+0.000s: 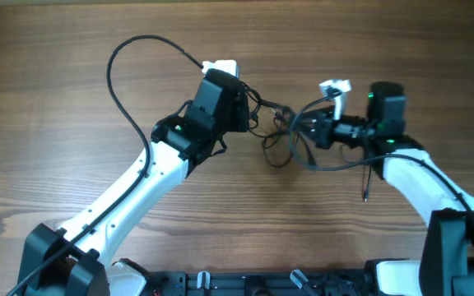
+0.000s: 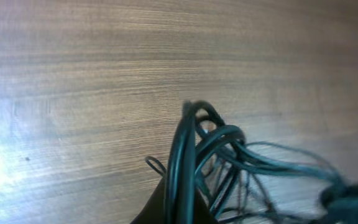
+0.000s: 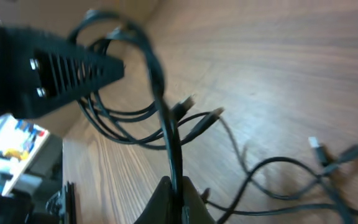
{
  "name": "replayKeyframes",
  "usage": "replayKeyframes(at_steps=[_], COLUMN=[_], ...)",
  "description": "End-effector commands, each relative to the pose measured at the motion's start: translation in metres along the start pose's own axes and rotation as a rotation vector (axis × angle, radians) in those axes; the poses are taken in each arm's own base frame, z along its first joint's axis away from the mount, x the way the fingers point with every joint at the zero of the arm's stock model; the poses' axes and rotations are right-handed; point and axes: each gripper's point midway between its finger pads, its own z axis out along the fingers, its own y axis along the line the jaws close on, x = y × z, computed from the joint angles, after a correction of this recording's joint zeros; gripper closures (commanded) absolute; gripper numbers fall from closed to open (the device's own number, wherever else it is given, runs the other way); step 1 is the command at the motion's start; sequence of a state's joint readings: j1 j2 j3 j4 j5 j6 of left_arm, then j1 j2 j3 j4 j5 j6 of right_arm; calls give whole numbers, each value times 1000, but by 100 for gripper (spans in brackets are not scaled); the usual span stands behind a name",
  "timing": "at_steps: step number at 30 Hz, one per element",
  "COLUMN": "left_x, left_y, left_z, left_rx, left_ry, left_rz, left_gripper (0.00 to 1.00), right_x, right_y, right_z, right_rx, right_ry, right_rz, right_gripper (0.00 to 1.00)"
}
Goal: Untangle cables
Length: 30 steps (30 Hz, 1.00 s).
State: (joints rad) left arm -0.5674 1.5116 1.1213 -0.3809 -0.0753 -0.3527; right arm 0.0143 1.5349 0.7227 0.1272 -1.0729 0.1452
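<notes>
A knot of black cables hangs above the wood table between my two arms. My left gripper is shut on a bundle of black cables, seen close in the left wrist view. One long black cable loops away to the far left and ends at my left arm's white wrist camera. My right gripper is shut on a single black cable that runs up between its fingers. A second white wrist camera sits just above the right gripper.
Loose cable ends with small connectors hang above the table in the right wrist view. A thin cable end hangs down beside the right arm. The left arm's black body fills the upper left of the right wrist view.
</notes>
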Motion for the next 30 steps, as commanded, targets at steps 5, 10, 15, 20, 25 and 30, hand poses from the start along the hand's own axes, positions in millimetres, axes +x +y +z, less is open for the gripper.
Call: replayKeyframes(at_steps=[5, 10, 15, 20, 25, 30], left_x=[-22, -10, -19, -17, -28, -30], left_y=[-53, -51, -38, -34, -14, -9], left_z=[-51, -56, -55, -61, -59, -59], left_rx=[294, 334, 318, 410, 375, 365], left_ry=[-58, 9, 3, 43, 29, 26], left_rz=[217, 182, 77, 62, -26, -46], left_gripper=[96, 96, 96, 96, 96, 82], right_x=[-16, -15, -16, -6, -5, 8], right_y=[-1, 7, -10, -89, -115, -142], right_z=[-22, -23, -23, -54, -83, -107], right_rx=[-57, -102, -10, 406, 519, 701], right_ry=[-63, -56, -67, -110, -160, -198], right_rz=[-17, -18, -2, 205, 297, 445], right_gripper=[96, 96, 96, 96, 96, 96])
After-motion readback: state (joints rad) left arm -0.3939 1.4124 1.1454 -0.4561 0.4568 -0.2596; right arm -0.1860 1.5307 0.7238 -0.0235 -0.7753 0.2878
